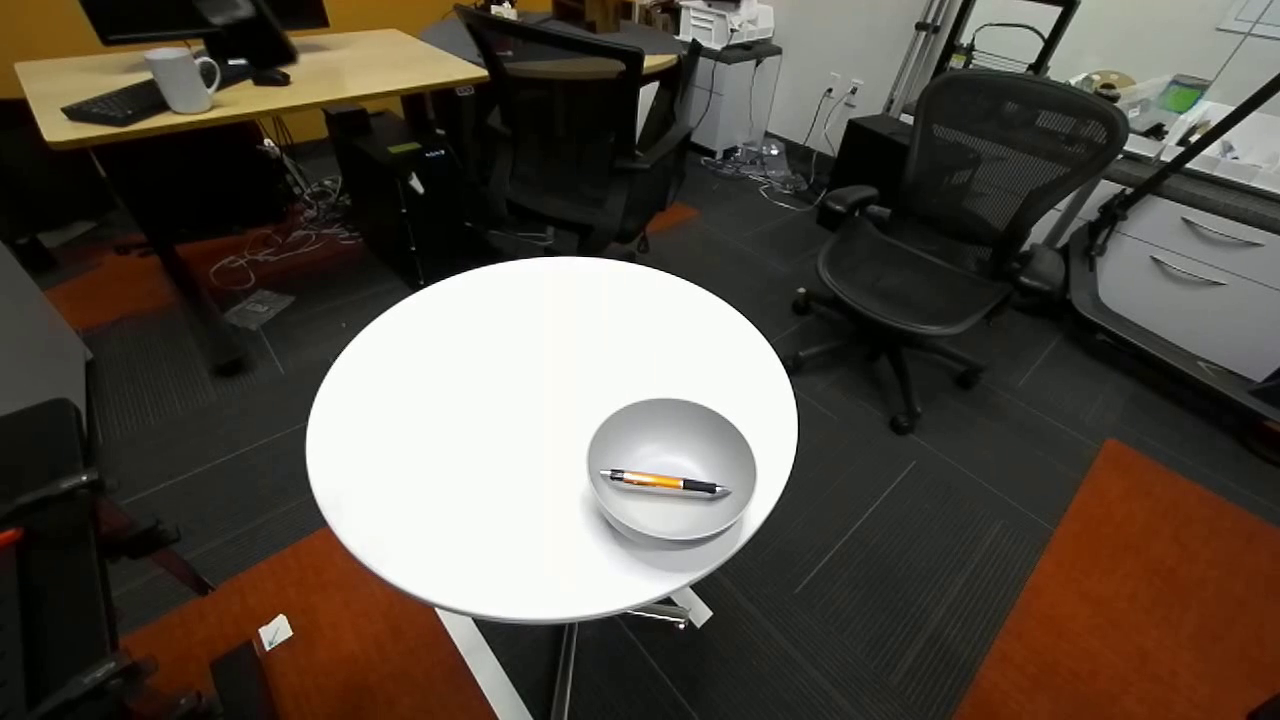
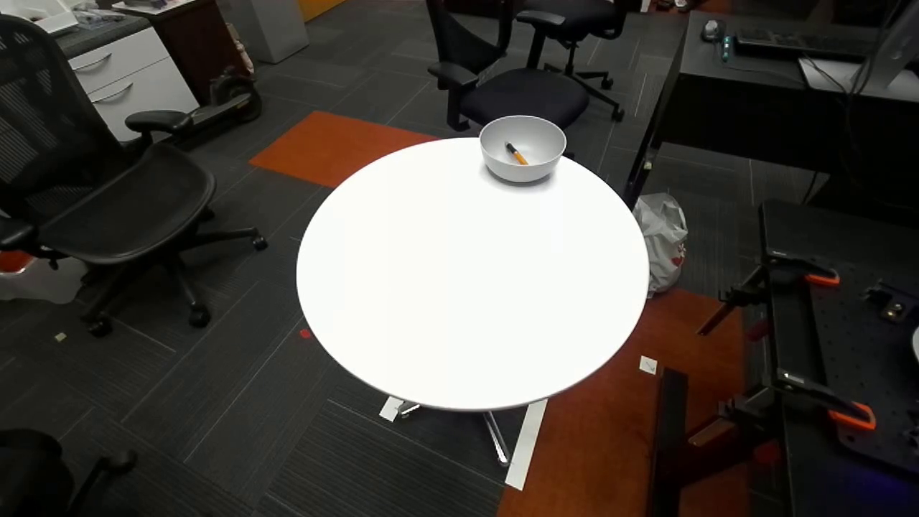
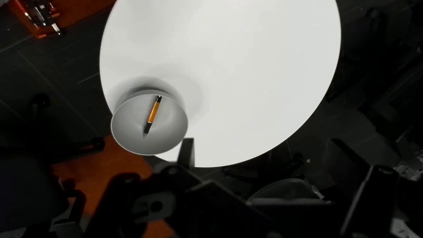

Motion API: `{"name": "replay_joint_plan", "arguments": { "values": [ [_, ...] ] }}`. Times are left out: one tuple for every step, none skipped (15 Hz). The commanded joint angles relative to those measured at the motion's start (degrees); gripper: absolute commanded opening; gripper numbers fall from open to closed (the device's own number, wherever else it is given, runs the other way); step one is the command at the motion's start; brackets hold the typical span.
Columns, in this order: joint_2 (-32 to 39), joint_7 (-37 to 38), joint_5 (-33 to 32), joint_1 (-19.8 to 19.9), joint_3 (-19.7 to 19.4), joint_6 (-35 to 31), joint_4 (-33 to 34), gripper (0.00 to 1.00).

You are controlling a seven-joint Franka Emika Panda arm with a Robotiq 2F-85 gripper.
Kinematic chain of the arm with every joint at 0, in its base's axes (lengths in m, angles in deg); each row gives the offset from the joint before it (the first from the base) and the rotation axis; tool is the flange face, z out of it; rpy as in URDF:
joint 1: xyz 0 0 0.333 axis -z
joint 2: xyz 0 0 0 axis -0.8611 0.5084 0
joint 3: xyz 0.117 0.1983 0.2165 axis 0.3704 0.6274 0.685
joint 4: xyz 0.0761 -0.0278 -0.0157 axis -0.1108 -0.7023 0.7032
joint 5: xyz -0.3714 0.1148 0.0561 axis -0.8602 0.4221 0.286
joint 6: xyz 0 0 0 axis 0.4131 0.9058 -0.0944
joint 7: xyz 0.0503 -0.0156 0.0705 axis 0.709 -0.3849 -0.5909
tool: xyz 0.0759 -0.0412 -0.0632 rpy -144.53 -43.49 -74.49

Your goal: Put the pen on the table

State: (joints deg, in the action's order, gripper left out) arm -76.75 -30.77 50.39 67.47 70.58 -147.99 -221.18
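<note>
On a round white table (image 1: 470, 420), an orange pen (image 1: 657, 481) lay in a grey bowl (image 1: 670, 435), off to one side of the spread gripper (image 3: 261, 142)

Near the edge of the round white table, as seen from where I stood, the orange pen rested inside the upright grey bowl, slanting across the hollow between its curved walls, while a black mesh office chair (image 1: 990, 190) stood nearby. The gripper's fingers appeared only in the wrist view, wide apart and holding nothing. The ground to cover was sideways: there, the orange pen lay toward the upper left, outside the space between the fingers, and the finger on that side was the nearer one. The pen's long axis ran steeply up that view, close to crosswise to the line joining the fingertips, so the approach seemed to call for a sideways shift and a descent, with little turn of the wrist. The gripper hung high above the table. The bowl's rim looked the likeliest trouble, since a finger coming down off line might have knocked it near the table's edge. With the pen not yet on the table itself, the task looked to be at its start, the pinch, lift and set-down all to do.
</note>
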Motion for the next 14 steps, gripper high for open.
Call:
{"name": "replay_joint_plan", "arguments": {
  "values": [
    [13.08,4.26,-1.82,1.47,0.25,-4.29,7.70,1.00],
    [15.92,4.91,-2.16,1.55,0.09,-5.05,9.30,1.00],
    [19.06,6.42,-3.02,1.87,0.09,-6.19,10.95,1.00],
    [21.89,7.54,-3.47,1.91,-0.16,-6.72,12.65,1.00],
    [24.43,8.00,-3.44,1.73,-0.63,-6.60,14.39,1.00],
    [27.22,8.74,-3.48,1.65,-0.99,-6.81,16.12,1.00],
    [29.53,8.25,-2.83,1.40,-1.51,-6.84,17.69,1.00],
    [31.92,8.07,-2.95,1.38,-1.94,-6.67,19.34,1.00],
    [34.05,7.67,-2.84,1.40,-2.44,-6.73,20.76,1.00],
    [36.11,7.94,-3.06,1.50,-2.97,-6.54,22.05,1.00],
    [38.17,7.82,-2.72,1.59,-3.52,-6.21,23.34,1.00],
    [40.01,7.75,-2.65,1.69,-4.06,-6.18,24.40,1.00],
    [42.02,7.62,-2.20,1.81,-4.52,-5.94,25.58,1.00],
    [43.87,7.76,-2.32,1.87,-5.00,-5.84,26.62,1.00]
  ]
}}
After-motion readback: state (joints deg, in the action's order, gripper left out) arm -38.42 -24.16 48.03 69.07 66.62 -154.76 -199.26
